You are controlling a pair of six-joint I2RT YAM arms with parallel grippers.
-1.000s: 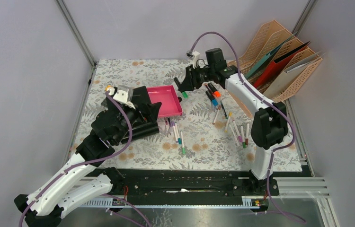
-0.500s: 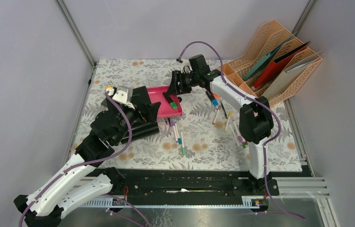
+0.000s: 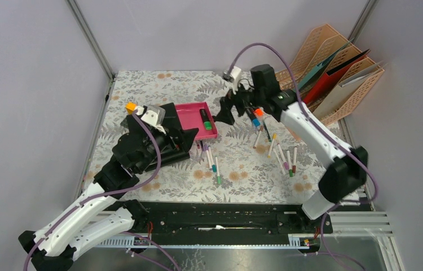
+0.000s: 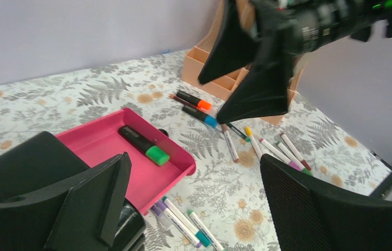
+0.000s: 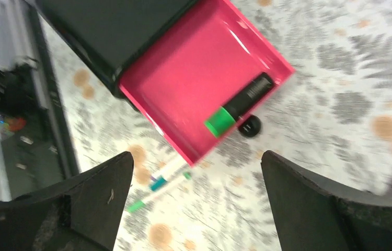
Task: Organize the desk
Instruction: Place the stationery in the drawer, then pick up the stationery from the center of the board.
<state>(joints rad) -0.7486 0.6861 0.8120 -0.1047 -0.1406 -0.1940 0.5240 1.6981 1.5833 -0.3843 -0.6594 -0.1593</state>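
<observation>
On the right gripper [image 5: 196, 157] the fingers stood wide apart, nothing between them, touching nothing. It hung above the desk [image 3: 243, 164] just right of the pink tray [image 5: 183, 68], wrist pitched down, arm stretched from its base up and leftward across the cloth. A green-capped marker [image 5: 238, 104] lay in the tray, clear of both fingers. The left gripper [image 4: 194, 159] was also spread wide and empty, arm reaching forward, fingers high above the tray's near-left corner. Loose markers [image 3: 280, 152] lay scattered on the desk right of the tray.
</observation>
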